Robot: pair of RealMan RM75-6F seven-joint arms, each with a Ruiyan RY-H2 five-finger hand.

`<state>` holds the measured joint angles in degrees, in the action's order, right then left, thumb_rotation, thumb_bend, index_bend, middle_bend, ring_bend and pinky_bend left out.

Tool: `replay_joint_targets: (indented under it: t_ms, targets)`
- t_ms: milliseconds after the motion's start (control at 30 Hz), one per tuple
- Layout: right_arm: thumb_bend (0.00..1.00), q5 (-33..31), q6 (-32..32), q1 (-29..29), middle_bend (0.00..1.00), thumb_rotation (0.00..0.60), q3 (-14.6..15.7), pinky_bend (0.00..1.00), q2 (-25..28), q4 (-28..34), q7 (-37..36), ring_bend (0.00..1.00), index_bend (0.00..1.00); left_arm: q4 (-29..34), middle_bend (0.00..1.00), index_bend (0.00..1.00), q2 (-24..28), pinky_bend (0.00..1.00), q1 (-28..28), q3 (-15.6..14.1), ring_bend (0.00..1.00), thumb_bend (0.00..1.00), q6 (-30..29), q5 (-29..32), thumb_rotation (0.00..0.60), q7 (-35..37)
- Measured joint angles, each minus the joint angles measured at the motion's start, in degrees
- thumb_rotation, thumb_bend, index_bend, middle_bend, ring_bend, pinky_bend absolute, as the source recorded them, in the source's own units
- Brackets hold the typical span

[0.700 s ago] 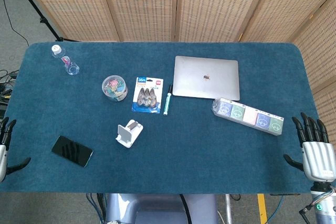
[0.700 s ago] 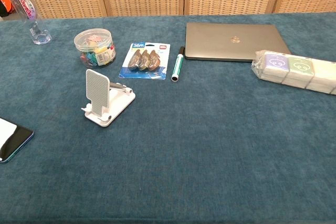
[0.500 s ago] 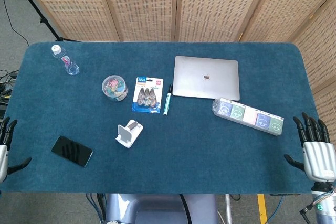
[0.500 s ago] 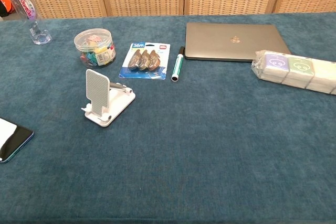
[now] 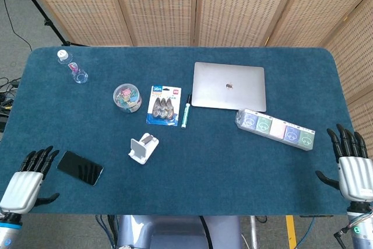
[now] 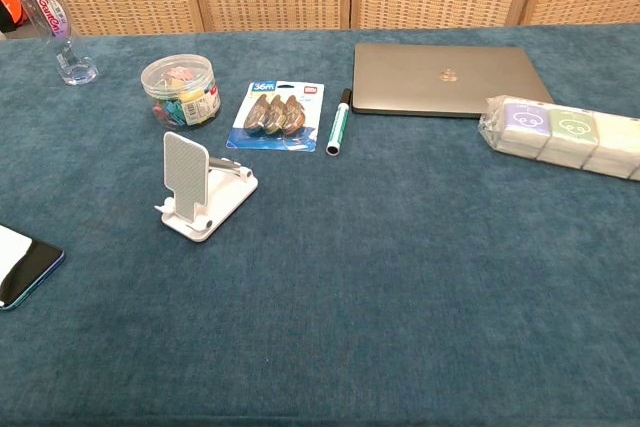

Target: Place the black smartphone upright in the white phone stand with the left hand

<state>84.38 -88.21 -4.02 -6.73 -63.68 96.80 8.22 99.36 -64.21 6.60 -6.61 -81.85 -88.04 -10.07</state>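
Observation:
The black smartphone [image 5: 80, 168] lies flat on the blue table near its front left corner; only its end shows at the left edge of the chest view, as the smartphone [image 6: 24, 265]. The white phone stand [image 5: 143, 147] stands empty to the phone's right, its backrest upright in the chest view of the stand [image 6: 200, 187]. My left hand [image 5: 27, 182] hovers over the table's front left corner, fingers spread and empty, fingertips just left of the phone. My right hand [image 5: 351, 167] is over the table's front right corner, fingers spread, holding nothing.
Behind the stand are a clear tub of clips [image 5: 127, 97], a blister pack [image 5: 164, 105] and a green marker [image 5: 186, 111]. A closed laptop [image 5: 229, 86] and a wrapped row of boxes [image 5: 275, 129] lie to the right. A water bottle [image 5: 73, 69] stands far left.
My left hand has moved in from the left edge to the table's front left corner, close to the phone. The right hand has barely shifted.

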Motion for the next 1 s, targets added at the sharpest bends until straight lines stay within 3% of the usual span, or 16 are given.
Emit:
replay_joint_targets:
  t_ms: [267,533,1000]
  targets:
    - [0.0,-0.51,0.21,-0.11,0.0,0.6,-0.35,0.0,0.46,0.37,-1.05,0.0,0.0,-12.72,0.0,0.0,-2.39,0.0,5.29,0.44,0.0,0.0,4.73,-5.74,0.6,11.12]
    - [0.0,-1.18,0.88,-0.33,0.0,0.6,-0.33,0.0,0.02,0.13,-0.42,0.0,0.0,-28.74,0.0,0.0,-8.14,0.0,11.44,-1.79,0.0,0.0,10.84,-12.74,0.6,23.87]
    - [0.0,-1.9,1.35,-0.53,0.0,0.6,-0.47,0.0,-0.15,-0.33,-0.6,0.0,0.0,-33.44,0.0,0.0,-12.22,0.0,15.51,-3.38,0.0,0.02,15.44,-13.89,0.6,25.08]
